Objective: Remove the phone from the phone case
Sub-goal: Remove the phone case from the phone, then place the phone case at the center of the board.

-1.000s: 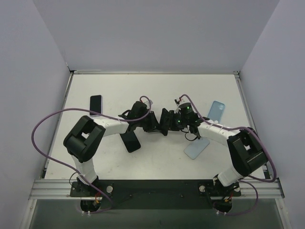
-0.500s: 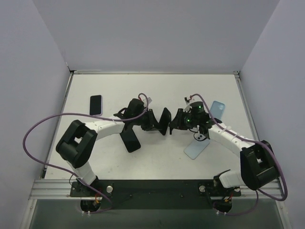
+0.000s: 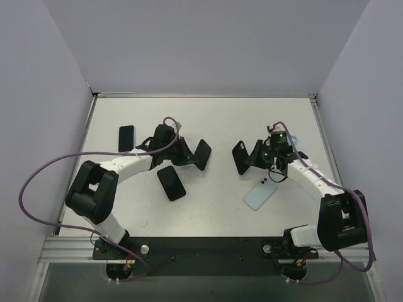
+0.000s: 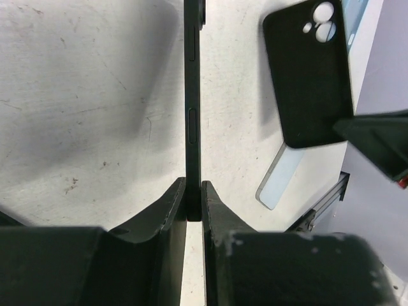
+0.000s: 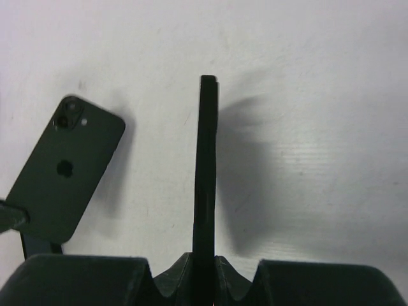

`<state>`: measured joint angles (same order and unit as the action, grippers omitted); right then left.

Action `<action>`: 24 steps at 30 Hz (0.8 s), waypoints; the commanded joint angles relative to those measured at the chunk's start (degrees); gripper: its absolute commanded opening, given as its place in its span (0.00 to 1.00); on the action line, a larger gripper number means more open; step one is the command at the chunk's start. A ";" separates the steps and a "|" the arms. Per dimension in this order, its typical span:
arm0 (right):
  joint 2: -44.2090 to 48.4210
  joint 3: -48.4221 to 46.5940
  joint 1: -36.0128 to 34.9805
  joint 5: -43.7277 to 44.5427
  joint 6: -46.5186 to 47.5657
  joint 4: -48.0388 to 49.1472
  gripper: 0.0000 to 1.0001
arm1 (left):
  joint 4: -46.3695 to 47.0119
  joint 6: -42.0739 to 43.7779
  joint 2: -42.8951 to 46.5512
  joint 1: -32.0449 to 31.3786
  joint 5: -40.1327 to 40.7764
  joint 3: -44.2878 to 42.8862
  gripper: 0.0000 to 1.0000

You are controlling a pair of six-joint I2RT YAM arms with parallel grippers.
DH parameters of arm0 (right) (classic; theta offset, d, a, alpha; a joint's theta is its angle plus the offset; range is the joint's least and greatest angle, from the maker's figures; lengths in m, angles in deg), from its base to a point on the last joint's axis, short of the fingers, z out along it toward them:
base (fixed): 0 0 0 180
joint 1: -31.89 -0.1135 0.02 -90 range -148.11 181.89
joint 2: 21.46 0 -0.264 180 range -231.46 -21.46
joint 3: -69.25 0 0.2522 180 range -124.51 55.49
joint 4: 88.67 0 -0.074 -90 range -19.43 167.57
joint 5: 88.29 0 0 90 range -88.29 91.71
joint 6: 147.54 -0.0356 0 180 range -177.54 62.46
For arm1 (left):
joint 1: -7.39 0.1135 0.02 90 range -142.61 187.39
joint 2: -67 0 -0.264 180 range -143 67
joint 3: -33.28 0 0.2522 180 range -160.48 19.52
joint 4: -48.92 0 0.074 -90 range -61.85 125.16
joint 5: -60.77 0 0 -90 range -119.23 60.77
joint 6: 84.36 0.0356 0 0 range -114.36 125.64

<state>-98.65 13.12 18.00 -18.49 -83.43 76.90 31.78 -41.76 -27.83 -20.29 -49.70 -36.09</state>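
Where jaws pinch, phone (image 4: 193, 95) and case (image 5: 205, 159) ends hidden, apparently separated.

Top camera looks down on the whole table (image 3: 214, 119); wrist cameras sight closely along their fingers (image 4: 167, 207).

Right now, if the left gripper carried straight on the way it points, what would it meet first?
Probably the bare table top, ahead of and below the phone the left gripper carries. The wrist view shows the case off to one side, so it might pass it.
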 commanded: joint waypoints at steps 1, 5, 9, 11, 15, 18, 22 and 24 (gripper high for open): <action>-1.21 -4.38 5.00 1.31 -4.33 5.04 0.00 | 4.87 -0.50 1.84 -0.09 -3.52 -1.52 0.00; -6.72 -7.45 10.19 -0.71 -10.93 11.47 0.00 | 9.16 -2.17 0.87 -0.09 -6.59 0.24 0.00; -13.24 -12.11 12.30 0.34 -14.27 13.67 0.00 | 11.11 -3.32 -0.88 -0.18 -10.47 0.77 0.00; -17.09 -13.61 12.83 0.25 -15.06 13.85 0.00 | 11.64 -3.67 -1.59 -0.18 -11.08 0.95 0.00; -21.16 -17.21 13.72 2.00 -16.12 9.83 0.44 | 11.46 -3.76 -2.64 -0.18 -11.00 0.60 0.00; -20.20 -18.45 13.71 8.76 -13.84 3.33 0.72 | 11.46 -3.93 -3.96 -0.18 -10.65 0.33 0.00; -15.47 -18.10 13.80 17.21 -10.42 -3.28 0.86 | 11.81 -4.02 -6.07 -0.09 -9.77 -0.54 0.00; -13.18 -17.14 13.71 19.94 -9.09 -5.22 0.87 | 11.90 -4.02 -7.29 -0.09 -8.72 -1.07 0.00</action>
<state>-118.43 -3.07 31.29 -7.67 -96.00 78.87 39.49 -45.21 -33.51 -20.40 -58.14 -34.63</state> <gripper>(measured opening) 0.864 0.215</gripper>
